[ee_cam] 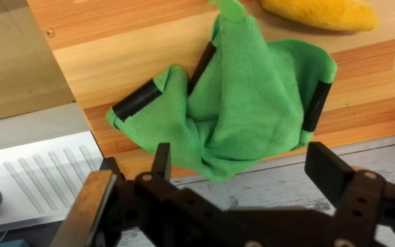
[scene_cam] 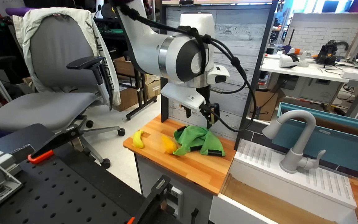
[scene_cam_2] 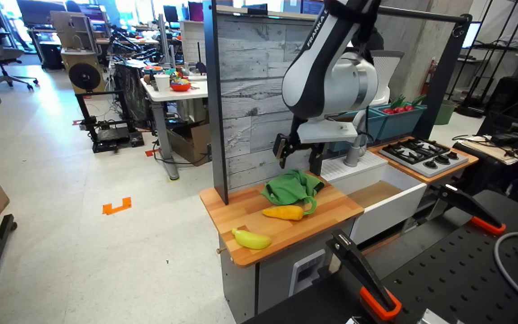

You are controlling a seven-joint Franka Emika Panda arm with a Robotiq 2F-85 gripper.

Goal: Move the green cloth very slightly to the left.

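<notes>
The green cloth (scene_cam: 197, 140) lies crumpled on the wooden counter, with black strips along its edges. It also shows in an exterior view (scene_cam_2: 290, 186) and in the wrist view (ee_cam: 249, 99), where its lower part lies between the fingertips in the picture. My gripper (scene_cam: 199, 120) is above the cloth, close to the backboard, pointing down. In an exterior view (scene_cam_2: 299, 166) and in the wrist view (ee_cam: 240, 151) its fingers are wide apart with nothing gripped. The cloth's underside is hidden.
An orange-yellow carrot-like toy (scene_cam_2: 284, 212) lies beside the cloth, and a yellow banana (scene_cam_2: 251, 239) near the counter's corner. A grey plank backboard (scene_cam_2: 250, 121) rises behind the counter. A white sink (scene_cam: 259, 199) with a grey faucet (scene_cam: 300, 124) adjoins it.
</notes>
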